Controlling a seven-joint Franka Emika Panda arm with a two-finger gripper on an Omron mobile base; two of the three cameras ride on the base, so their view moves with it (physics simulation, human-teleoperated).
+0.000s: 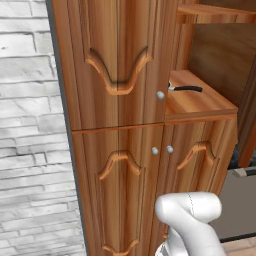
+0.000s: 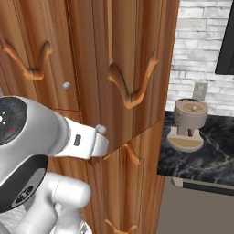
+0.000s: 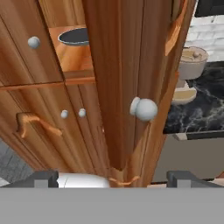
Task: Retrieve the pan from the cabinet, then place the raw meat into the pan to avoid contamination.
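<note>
Up close, the cabinet point(image 1: 120, 100) rose in reddish-brown wood, its doors carved with wavy raised panels and fitted with small round silver knobs. One upper door point(image 3: 118, 78) stood swung out, seen edge-on in the hand view, with its knob point(image 3: 144, 109) just ahead of the claw point(image 3: 113, 177). The claw's two dark tips sat far apart at the bottom of that view, one to each side of the door's edge, jaws wide and gripping nothing.

Behind the open door lay a wooden shelf point(image 1: 200, 102), and on it the pan point(image 3: 75, 36) rested flat, black inside with a thin pale rim; from the left base view only its dark handle point(image 1: 186, 88) showed at the back of the shelf. The swung door stood between the claw and the pan.

Below the shelf, two lower doors were shut, their knobs point(image 1: 162, 149) close together. A white brick wall point(image 1: 30, 125) ran to the cabinet's left. To its right a dark marbled surface point(image 2: 201, 155) carried a beige coffee machine point(image 2: 188, 123), with a wall socket point(image 2: 199, 91) on the brick behind it. The white arm point(image 2: 68, 137) reached toward the door's edge. No writing or label could be read on anything
</note>
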